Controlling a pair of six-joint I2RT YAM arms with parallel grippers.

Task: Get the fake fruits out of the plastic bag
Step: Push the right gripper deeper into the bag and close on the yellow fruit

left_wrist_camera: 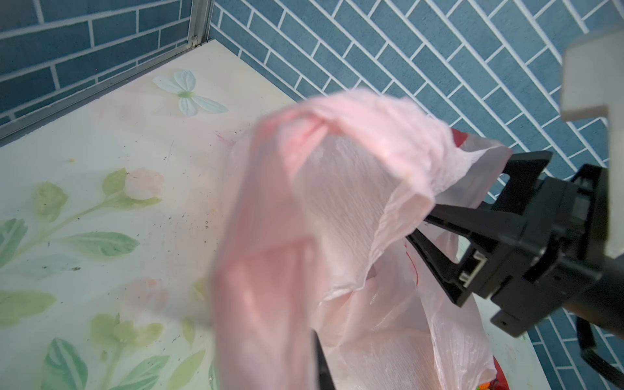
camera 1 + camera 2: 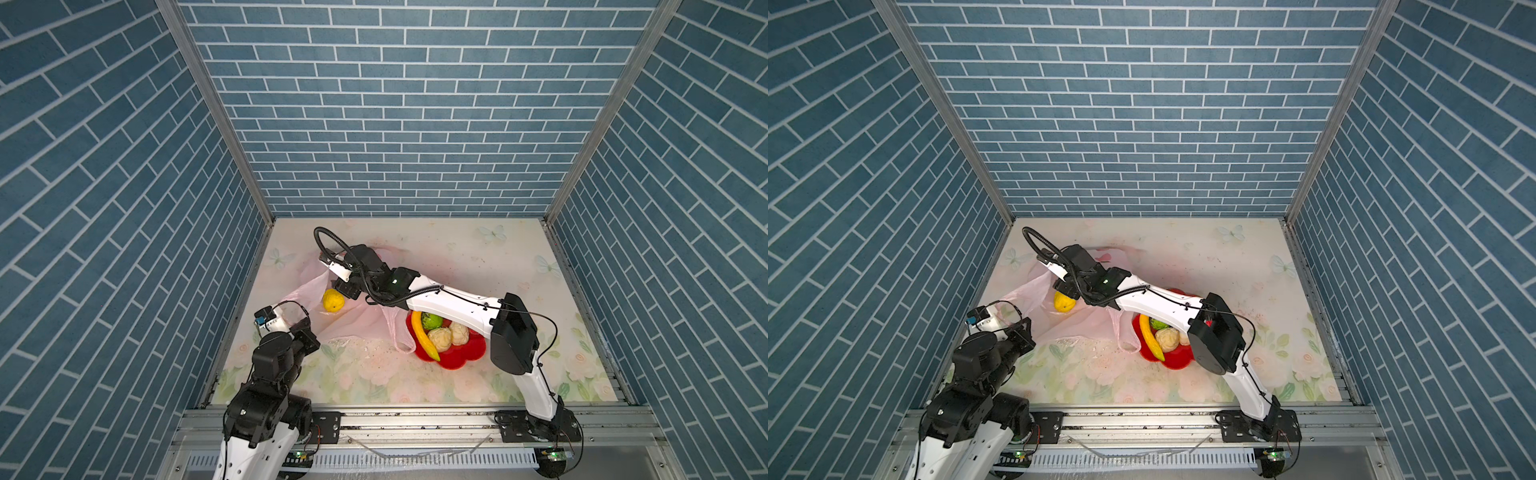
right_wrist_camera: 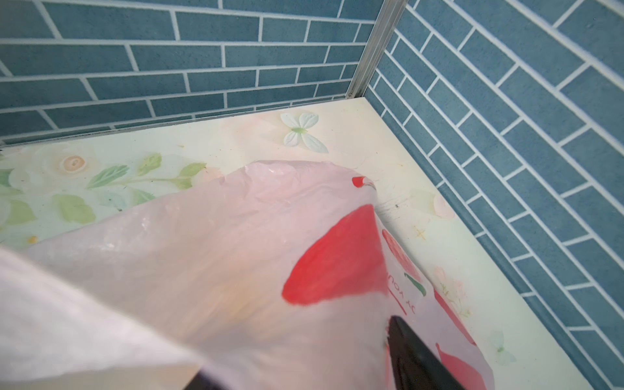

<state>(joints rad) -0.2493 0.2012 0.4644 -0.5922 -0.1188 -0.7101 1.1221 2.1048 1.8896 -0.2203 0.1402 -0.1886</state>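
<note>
The left claw (image 2: 302, 322) is clenching a handle of the plastic bag (image 2: 357, 322). The right claw (image 2: 343, 286), jaws spread, is hovering just far-right of the yellow fruit (image 2: 333, 300), which is lying at the bag's mouth, left of centre.

Room at back and right; crowded left and centre.
Free to pass over the flower-printed worktop (image 2: 478, 257) along its back edge, right edge and front-middle. Barred diagonally by the white-and-black right arm (image 2: 457, 300), stretched above the red flower-shaped bowl (image 2: 455, 361); hemmed near the left edge by the raised pale-pink crinkly plastic bag (image 2: 353, 322) and the black left gripper (image 2: 306, 322).
</note>
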